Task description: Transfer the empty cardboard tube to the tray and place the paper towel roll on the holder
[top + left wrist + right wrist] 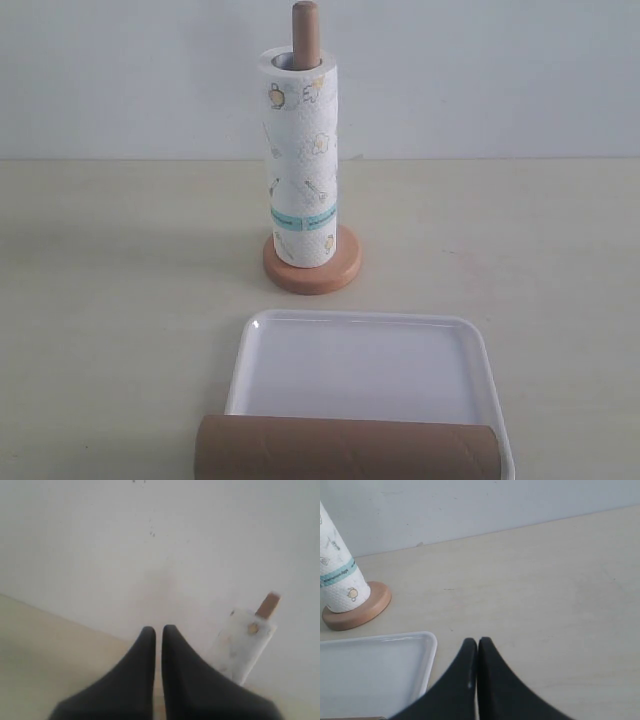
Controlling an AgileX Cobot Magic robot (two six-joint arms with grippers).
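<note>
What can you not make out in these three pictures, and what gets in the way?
- Exterior view: the cardboard tube is cut off by the bottom edge, and it hides the near rim of the tray.
- Exterior view: the paper towel roll hides most of the rod of the holder.
- Left wrist view: the roll's prints are too blurred to read.

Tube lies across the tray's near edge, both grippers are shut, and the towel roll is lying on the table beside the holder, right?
No: the towel roll stands upright on the holder, rod through its core, as the exterior view shows. The tube, left gripper and right gripper are as you said.
</note>
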